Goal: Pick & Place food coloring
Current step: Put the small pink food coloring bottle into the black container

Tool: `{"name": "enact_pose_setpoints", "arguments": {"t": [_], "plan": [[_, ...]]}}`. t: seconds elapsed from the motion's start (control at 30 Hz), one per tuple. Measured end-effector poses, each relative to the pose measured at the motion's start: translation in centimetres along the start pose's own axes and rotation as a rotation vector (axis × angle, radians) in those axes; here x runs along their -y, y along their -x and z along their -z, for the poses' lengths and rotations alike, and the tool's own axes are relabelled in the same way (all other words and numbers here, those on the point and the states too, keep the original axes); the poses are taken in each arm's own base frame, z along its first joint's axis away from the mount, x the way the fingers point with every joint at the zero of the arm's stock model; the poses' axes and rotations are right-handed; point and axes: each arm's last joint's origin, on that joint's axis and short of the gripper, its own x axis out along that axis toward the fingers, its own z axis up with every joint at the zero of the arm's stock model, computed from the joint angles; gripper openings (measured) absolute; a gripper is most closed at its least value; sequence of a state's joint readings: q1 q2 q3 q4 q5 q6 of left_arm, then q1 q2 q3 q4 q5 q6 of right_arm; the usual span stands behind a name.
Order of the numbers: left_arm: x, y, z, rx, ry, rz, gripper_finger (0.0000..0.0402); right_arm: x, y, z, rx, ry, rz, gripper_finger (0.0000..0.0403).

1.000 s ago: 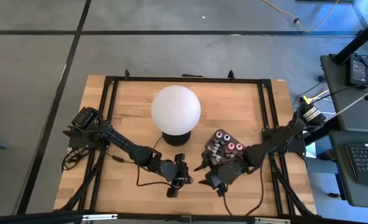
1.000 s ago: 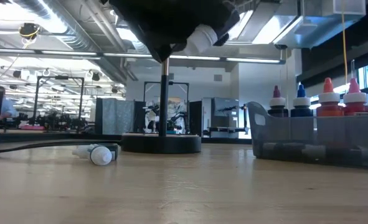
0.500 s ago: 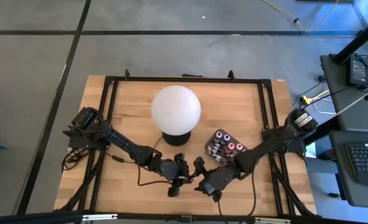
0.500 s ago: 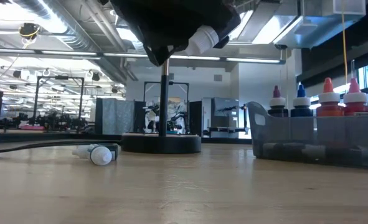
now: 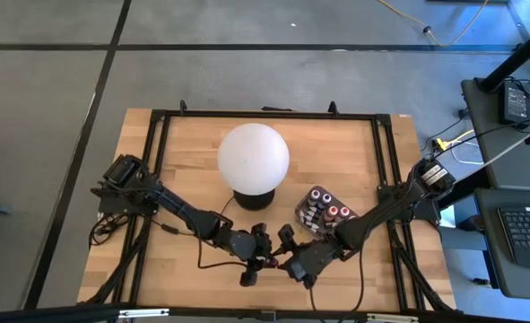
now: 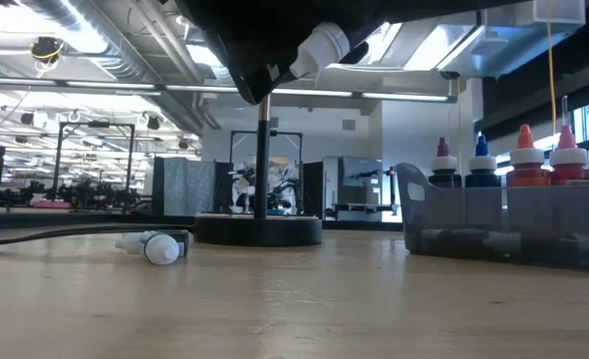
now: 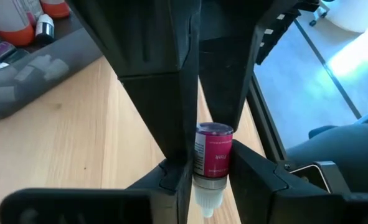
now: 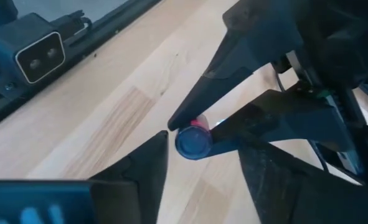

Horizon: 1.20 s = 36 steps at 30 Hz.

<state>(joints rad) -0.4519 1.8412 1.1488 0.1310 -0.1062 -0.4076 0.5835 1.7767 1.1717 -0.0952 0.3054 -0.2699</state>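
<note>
A pink food coloring bottle (image 7: 213,155) with a pale pointed tip (image 6: 322,45) hangs high above the table's near middle, and my left gripper (image 5: 270,257) is shut on it. My right gripper (image 8: 199,148) faces it from the table's right, open. Its fingers (image 8: 152,155) stand on either side of the bottle's round dark base (image 8: 193,143); whether one touches it, I cannot tell. Several more bottles (image 6: 523,160) stand upright in the dark tray (image 5: 323,213). One bottle (image 6: 159,247) lies on its side on the table. My left gripper pinches the pink bottle's body (image 7: 199,167) between its two fingers, which run along the bottle. The pale tip points back toward the left wrist and the base points away toward my right gripper. The bottle is lifted clear of the table.
The big white globe lamp (image 5: 253,157) stands on its dark base just behind both grippers. The tray sits at the right, close to my right arm. A dark cable (image 6: 55,235) lies on the table at the left. A black frame (image 5: 265,115) runs round the tabletop.
My right gripper has moved toward the table's left and slightly down, up to my left gripper and the held bottle, so that its fingers now stand around the bottle's base. The bottle has stayed lifted in my left gripper.
</note>
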Motion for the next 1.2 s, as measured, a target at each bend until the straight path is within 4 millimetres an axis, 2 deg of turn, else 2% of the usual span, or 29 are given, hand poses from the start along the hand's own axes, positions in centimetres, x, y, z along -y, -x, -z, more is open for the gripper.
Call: {"name": "enact_pose_setpoints", "arguments": {"t": [0.27,0.67,0.97,1.07,1.2], "plan": [[0.12,-0.04,-0.18,0.026,0.003,0.013,0.0092,-0.03,0.07,-0.04,0.004,0.001,-0.010,0.0144],[0.15,-0.05,-0.24,0.035,0.003,0.016,0.0096,-0.02,0.06,-0.06,0.006,-0.001,-0.011,0.0132],[0.14,-0.05,-0.25,0.036,-0.001,0.013,0.0097,0.00,0.06,-0.05,0.006,0.000,-0.011,0.0073],[0.13,-0.05,-0.23,0.035,-0.006,0.012,0.0097,0.00,0.06,-0.05,0.006,0.000,-0.011,0.0071],[0.05,-0.06,-0.17,0.026,-0.007,0.004,0.0096,-0.01,0.02,-0.02,0.004,-0.003,-0.011,0.0096]]}}
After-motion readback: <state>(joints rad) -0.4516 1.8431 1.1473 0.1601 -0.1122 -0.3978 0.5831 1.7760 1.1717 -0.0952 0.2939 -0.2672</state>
